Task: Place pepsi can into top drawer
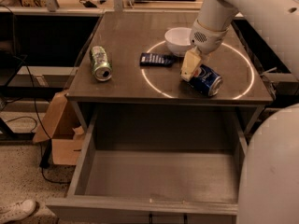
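The cream-coloured gripper (190,68) touches the dark-blue metal pepsi can (209,80), which lies on its side. Whether it is spread or pinching, I cannot tell.

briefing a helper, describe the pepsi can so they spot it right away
On the tabletop above the open top drawer, look in the lit ring. The pepsi can lies on its side there at the gripper, dark blue, unlike the green can far left.

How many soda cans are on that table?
2. The green can lies at the left of the table; the pepsi can lies on its side at the right, the gripper at its end.
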### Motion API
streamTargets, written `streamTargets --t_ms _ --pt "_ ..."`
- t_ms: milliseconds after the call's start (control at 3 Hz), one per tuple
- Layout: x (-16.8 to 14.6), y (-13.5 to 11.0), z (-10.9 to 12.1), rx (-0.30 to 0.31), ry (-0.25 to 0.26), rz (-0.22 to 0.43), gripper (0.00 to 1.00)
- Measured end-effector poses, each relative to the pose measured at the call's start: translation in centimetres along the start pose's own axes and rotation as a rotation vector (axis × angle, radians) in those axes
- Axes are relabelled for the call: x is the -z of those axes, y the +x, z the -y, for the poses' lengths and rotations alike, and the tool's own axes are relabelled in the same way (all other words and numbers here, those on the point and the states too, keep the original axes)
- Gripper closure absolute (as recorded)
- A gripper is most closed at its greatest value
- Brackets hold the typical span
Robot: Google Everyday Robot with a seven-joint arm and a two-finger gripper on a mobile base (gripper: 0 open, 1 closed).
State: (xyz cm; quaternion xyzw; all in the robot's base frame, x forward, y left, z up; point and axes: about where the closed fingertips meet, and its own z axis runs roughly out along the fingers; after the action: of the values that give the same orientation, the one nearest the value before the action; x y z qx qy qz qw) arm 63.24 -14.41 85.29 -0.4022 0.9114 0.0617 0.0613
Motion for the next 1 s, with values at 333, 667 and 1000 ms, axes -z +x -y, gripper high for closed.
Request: streamTargets --t_ms 333,667,1000 --pt "0.0 0.0 0.0 0.0 0.0 0.0 0.88" --pt "-0.06 -0.16 0.08 0.001 0.002 0.004 1.0" --pt "-0.16 -0.39 0.2 0.002 0.004 0.009 1.0"
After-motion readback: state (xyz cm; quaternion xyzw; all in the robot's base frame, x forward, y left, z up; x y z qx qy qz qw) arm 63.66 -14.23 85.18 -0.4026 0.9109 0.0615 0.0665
